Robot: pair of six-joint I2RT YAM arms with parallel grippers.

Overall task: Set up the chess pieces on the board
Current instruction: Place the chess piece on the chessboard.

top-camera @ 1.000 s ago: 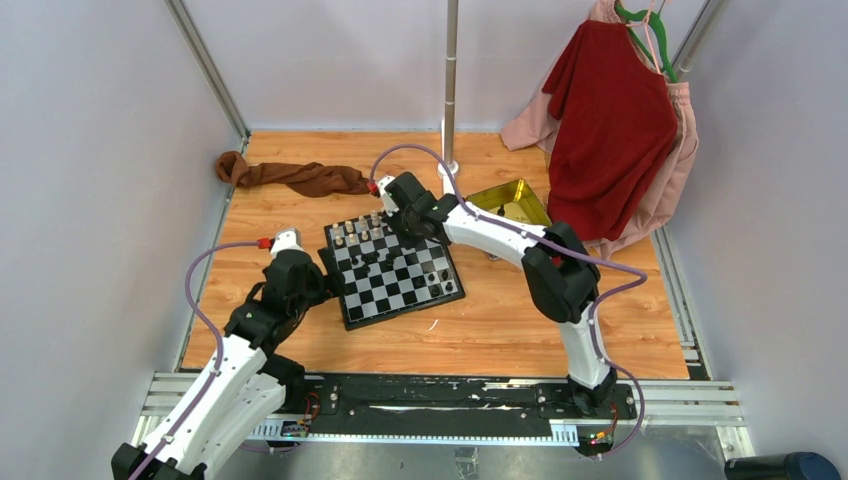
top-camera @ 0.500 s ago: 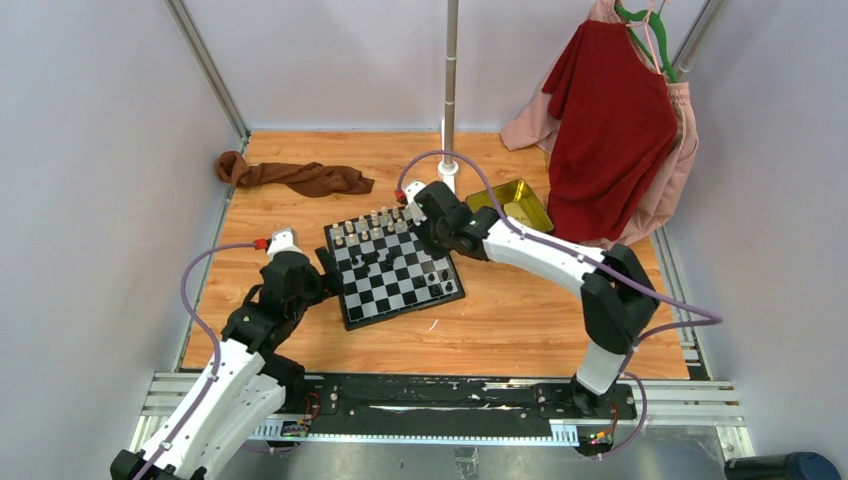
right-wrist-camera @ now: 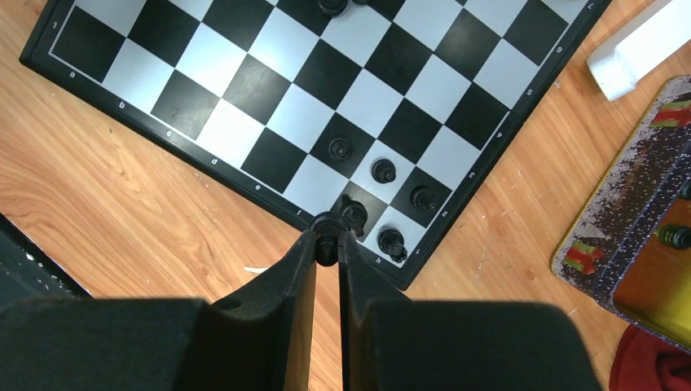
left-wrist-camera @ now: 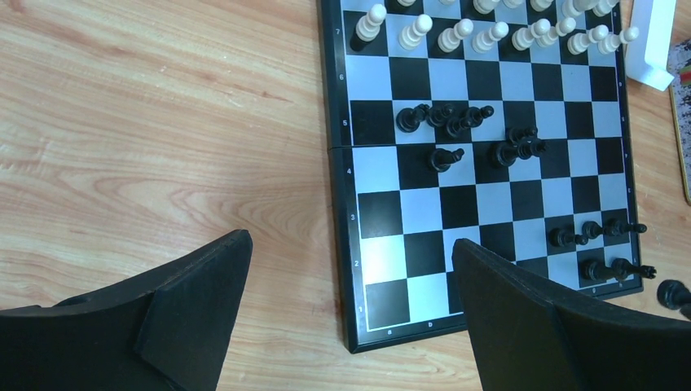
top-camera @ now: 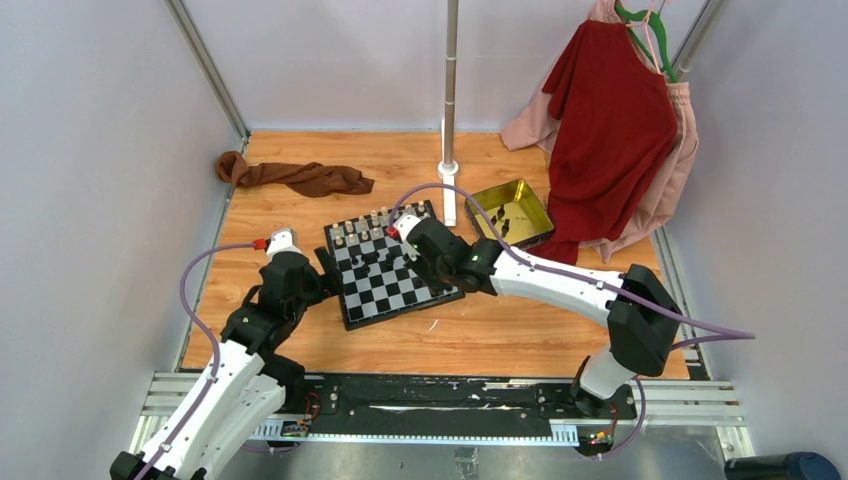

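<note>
Got a black piece (right-wrist-camera: 327, 230) pinched between the right fingers (right-wrist-camera: 303, 265), over the board (right-wrist-camera: 231, 130) edge. Ease straight down onto the free square ahead, dodging neighbours (right-wrist-camera: 383, 171). Left fingers (left-wrist-camera: 204, 285) wide open, empty.

1. Left arm (top-camera: 235, 350) is bent at the elbow; left pincer (left-wrist-camera: 350, 248) is spread wide, facing down.
2. Right arm (top-camera: 560, 280) stretches leftward; right pincer (right-wrist-camera: 326, 244) pinches a black chess piece (right-wrist-camera: 327, 229).
</note>
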